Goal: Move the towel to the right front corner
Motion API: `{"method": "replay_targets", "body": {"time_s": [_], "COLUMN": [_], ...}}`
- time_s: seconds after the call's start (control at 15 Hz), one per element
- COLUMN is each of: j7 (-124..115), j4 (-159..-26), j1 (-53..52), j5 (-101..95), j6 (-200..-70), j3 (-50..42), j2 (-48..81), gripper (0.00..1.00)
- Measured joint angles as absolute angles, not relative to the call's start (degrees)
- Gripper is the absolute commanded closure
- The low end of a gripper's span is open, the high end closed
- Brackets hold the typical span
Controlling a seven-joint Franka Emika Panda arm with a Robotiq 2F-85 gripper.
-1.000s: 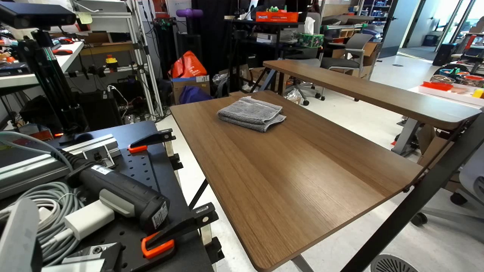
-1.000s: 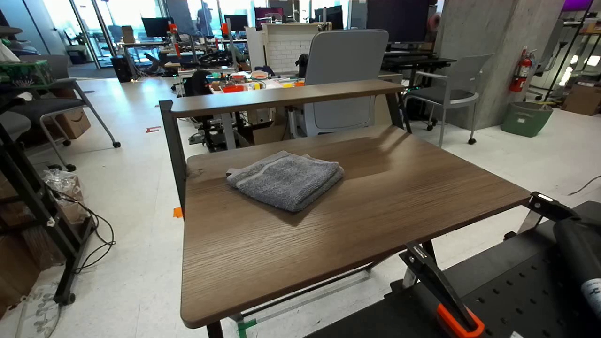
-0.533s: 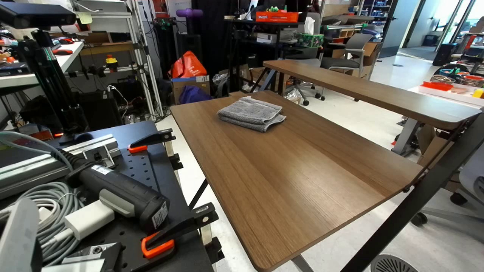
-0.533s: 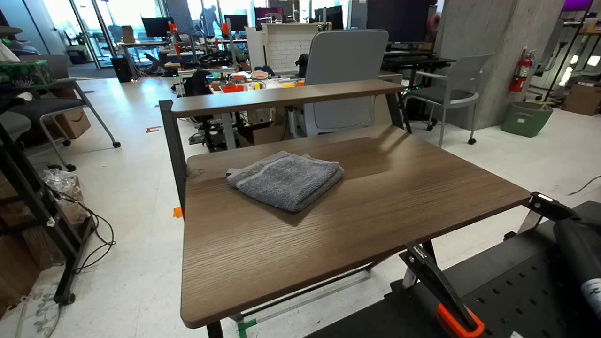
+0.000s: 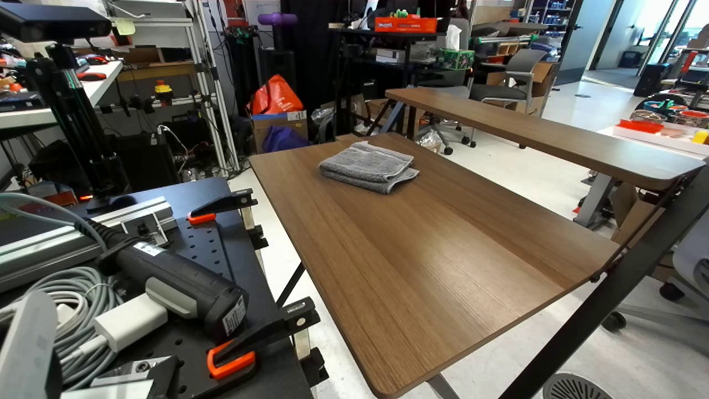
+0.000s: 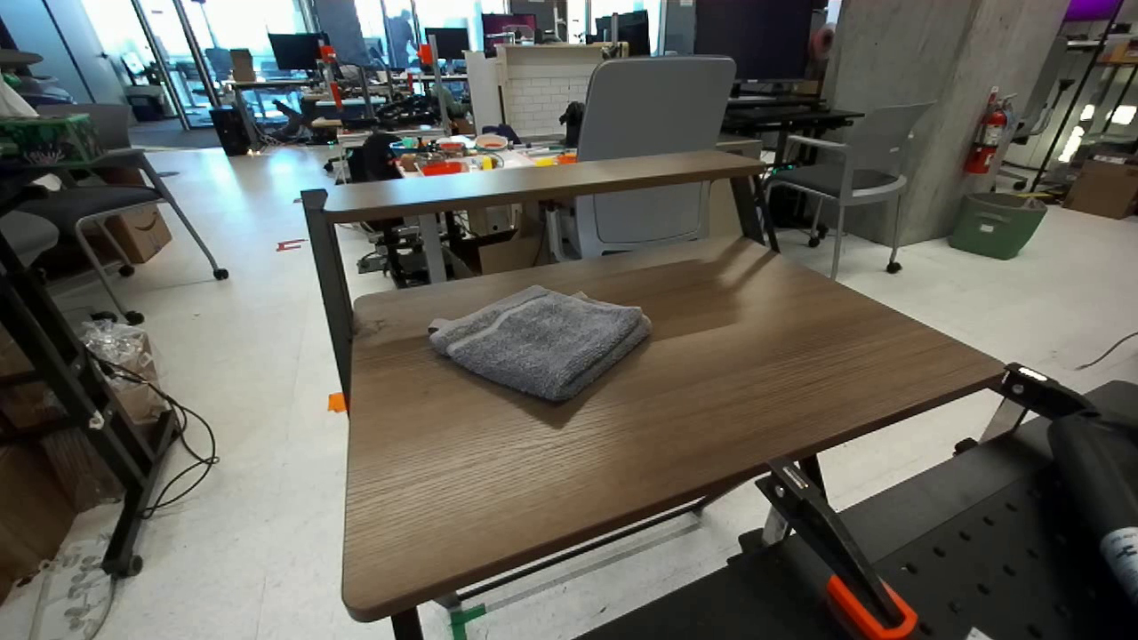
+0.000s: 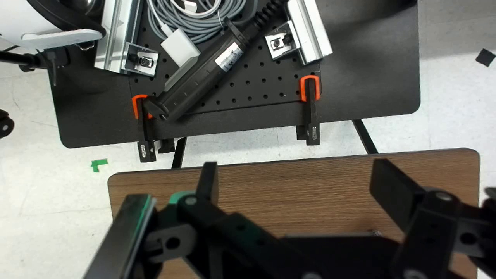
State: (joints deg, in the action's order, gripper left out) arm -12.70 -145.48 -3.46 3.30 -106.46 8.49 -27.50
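Note:
The towel (image 5: 368, 165), a grey folded cloth, lies rumpled on the brown wood-grain tabletop (image 5: 443, 266), toward the end far from the camera. In an exterior view the towel (image 6: 547, 342) lies in the tabletop's left half, behind its middle. My gripper (image 7: 295, 180) shows only in the wrist view. Its two black fingers are wide apart with nothing between them, above the tabletop (image 7: 286, 193). The towel cannot be made out in the wrist view; the gripper's body covers the lower middle. Tabletop corners show in an exterior view at the near corner (image 5: 390, 382) and right corner (image 5: 595, 274).
A longer raised brown table (image 5: 532, 130) runs along the tabletop's far side on black metal legs (image 6: 329, 284). A black bench (image 7: 368, 77) stands beside the tabletop, with orange-black clamps (image 7: 310, 112), a black handheld device (image 7: 201, 77), coiled cables (image 7: 201, 23) and metal rails (image 7: 310, 31).
The towel and tabletop have not moved in either exterior view. Only a distant figure behind the glass has shifted slightly.

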Motion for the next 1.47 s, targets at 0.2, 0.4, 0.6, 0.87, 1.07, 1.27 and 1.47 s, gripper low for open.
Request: {"method": "replay_targets", "body": {"time_s": [0.2, 0.4, 0.6, 0.87, 1.07, 1.27, 1.47], "j7": [-12.7, -12.7, -13.6, -16.3, -18.6, -22.2, -26.8], "j4": [-145.5, -145.5, -145.5, -144.6, -142.3, -139.0, -135.2], "j1": [-3.5, -3.5, -3.5, -3.5, -3.5, -3.6, -4.7], "j5": [3.3, 3.3, 3.3, 3.3, 3.2, 3.1, 1.6], "j6": [-106.5, -106.5, -106.6, -110.1, -115.3, -121.7, -128.1], "j3": [8.5, 8.5, 8.5, 8.9, 9.9, 11.1, 11.7], "j2": [-27.5, -27.5, -27.2, -23.7, -17.5, -9.3, -1.1], "gripper": [0.00, 0.00, 0.00, 0.00, 0.00, 0.00, 0.00]}}
